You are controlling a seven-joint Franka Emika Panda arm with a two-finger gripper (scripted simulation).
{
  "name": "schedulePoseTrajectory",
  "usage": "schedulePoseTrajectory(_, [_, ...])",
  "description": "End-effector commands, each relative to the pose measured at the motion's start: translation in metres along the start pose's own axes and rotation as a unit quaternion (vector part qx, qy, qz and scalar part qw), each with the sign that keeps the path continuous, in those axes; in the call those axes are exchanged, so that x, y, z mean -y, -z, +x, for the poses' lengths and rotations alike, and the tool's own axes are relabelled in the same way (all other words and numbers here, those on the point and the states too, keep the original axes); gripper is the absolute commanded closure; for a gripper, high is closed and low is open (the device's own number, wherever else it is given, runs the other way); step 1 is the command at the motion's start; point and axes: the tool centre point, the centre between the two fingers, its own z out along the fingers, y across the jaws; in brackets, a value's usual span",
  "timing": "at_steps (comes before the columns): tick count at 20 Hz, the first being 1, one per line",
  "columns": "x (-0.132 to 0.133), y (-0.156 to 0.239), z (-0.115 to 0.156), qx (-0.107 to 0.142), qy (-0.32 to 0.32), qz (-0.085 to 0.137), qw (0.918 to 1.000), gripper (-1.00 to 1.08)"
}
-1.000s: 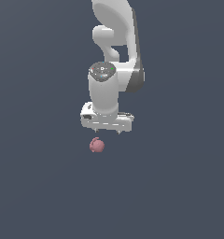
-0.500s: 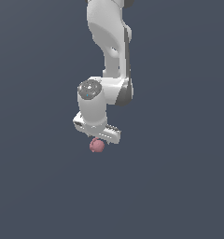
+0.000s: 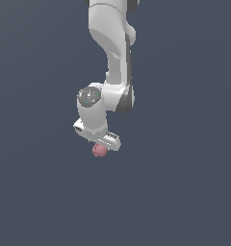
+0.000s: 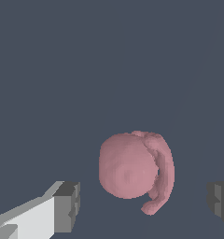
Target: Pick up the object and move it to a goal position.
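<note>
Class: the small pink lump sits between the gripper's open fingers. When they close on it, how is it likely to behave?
The pink lump looks rounded, so it may roll or squirt sideways if the fingers meet it off-centre. Its matte surface suggests fair grip rather than slipperiness. The curved ridge along one side could make contact uneven, perhaps twisting it. The gripper dwarfs it, so it is probably light.

From outside, the white gripper (image 3: 100, 144) covers the top of the pink object (image 3: 100, 151). Its fingers (image 4: 67, 207) are cut off at the wrist view's edges.
</note>
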Motion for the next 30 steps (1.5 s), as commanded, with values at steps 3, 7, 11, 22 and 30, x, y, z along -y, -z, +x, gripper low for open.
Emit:
schedulePoseTrajectory(3, [0.0,-0.009,0.0,0.0,0.0,0.0,1.0,-0.92])
schedulePoseTrajectory(7, [-0.001,-0.03,-0.001,0.0,-0.002,0.0,1.0,-0.92])
schedulePoseTrajectory(11, [-0.001,-0.047,-0.001,0.0,-0.003,0.0,1.0,-0.92])
schedulePoseTrajectory(22, [0.0,-0.05,0.001,0.0,-0.003,0.0,1.0,1.08])
schedulePoseTrajectory(30, [-0.001,-0.045,0.001,-0.001,-0.003,0.0,1.0,1.08])
